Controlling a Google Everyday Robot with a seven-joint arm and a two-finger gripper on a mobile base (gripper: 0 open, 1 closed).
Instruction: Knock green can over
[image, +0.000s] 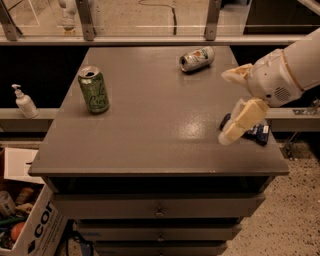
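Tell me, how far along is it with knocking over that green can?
Nothing done yet: the green can stands upright at the table's left. The gripper hangs open over the right side, well apart from it. Left: reach across and tip it.

The only letters that can be read are "cor", in dark print on the white side of the cardboard box on the floor at the near left. The green can, upright on the left of the tabletop, bears dark swirly script too loose to read. The marks on the lying can at the far side and on the dark packet cannot be read. The hand hangs over the right edge, fingers apart, just above that packet.
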